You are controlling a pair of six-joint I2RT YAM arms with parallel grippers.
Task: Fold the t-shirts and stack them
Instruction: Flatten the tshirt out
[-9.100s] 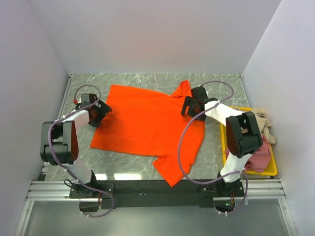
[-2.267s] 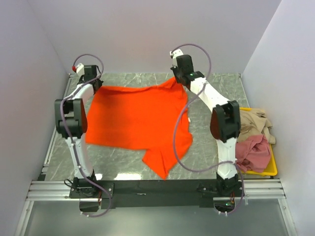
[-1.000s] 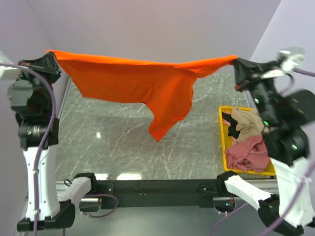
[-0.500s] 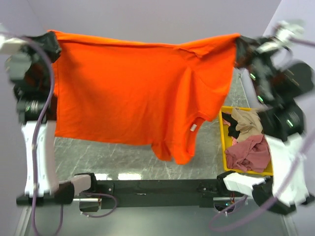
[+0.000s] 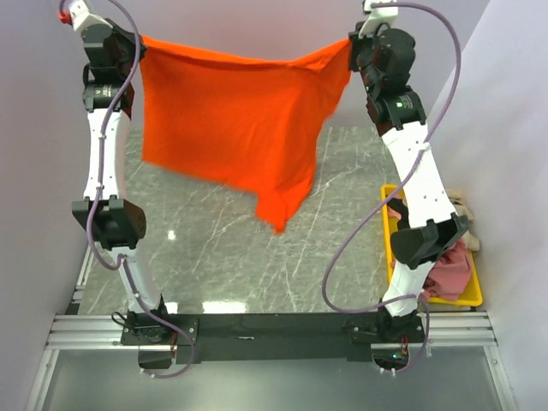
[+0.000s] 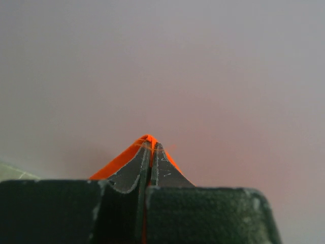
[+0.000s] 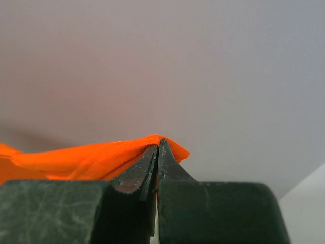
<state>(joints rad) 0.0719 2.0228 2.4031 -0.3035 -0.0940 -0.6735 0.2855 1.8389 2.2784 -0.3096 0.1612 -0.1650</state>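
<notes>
Both jaws pinch the orange-red t-shirt [image 5: 231, 120] aloft (one corner each).

An orange-red t-shirt [image 5: 231, 120] aloft between left fingers [image 5: 135, 48] and right fingers [image 5: 352, 53], high over marble table [image 5: 205, 253].

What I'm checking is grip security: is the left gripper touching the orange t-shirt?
Touching. The left wrist view shows the left gripper shut, the orange t-shirt pinched between its jaws.

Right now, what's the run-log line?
left pincer: shut on orange t-shirt | right pincer: shut on same shirt | shirt: hanging stretched between both
</notes>
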